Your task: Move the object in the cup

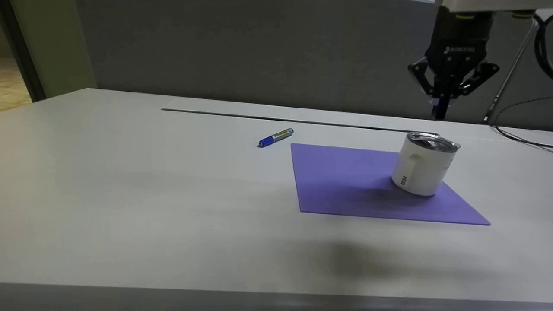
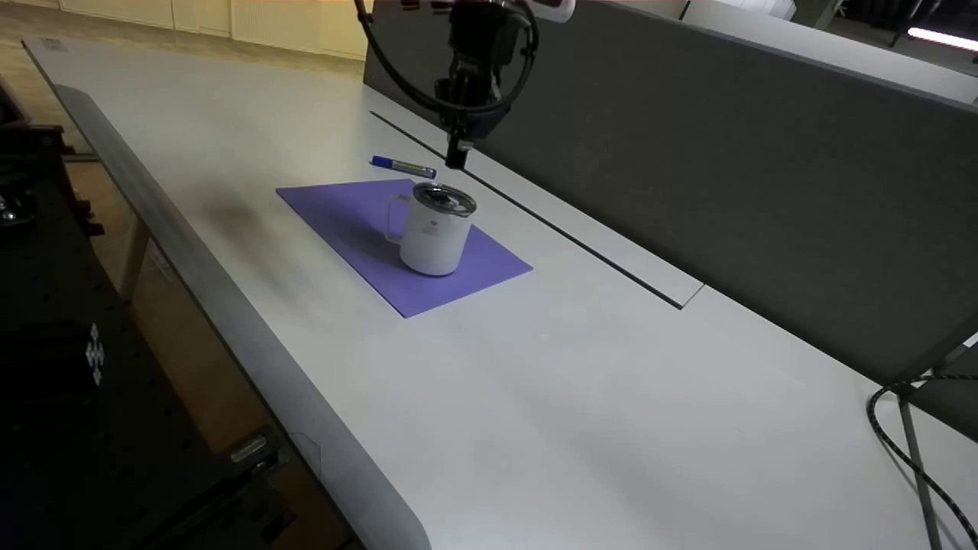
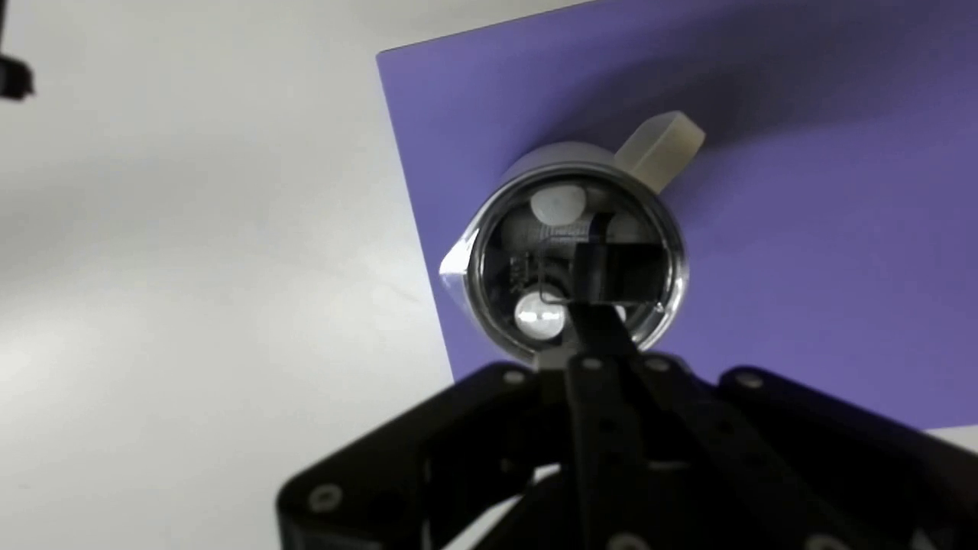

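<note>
The cup (image 1: 423, 168) is white and squat, with a silvery rim, a handle and a dark mark. It stands upright on a purple sheet in both exterior views (image 2: 434, 241). In the wrist view, the cup (image 3: 508, 229) shows from above under a clear lid with a dark block; I cannot tell whether anything lies inside. A blue-capped marker (image 1: 276, 137) lies on the table outside the cup, also in an exterior view (image 2: 403, 166). My gripper (image 1: 440, 110) has its fingers together with nothing visible between them. It hovers above the cup, apart from it.
The purple sheet (image 1: 341, 185) lies flat on the white table (image 1: 173, 216). A thin dark strip (image 1: 259, 117) runs along the table's back, before a grey partition (image 1: 259, 52). A black cable (image 2: 886, 428) and a thin rod lie at the table's far end.
</note>
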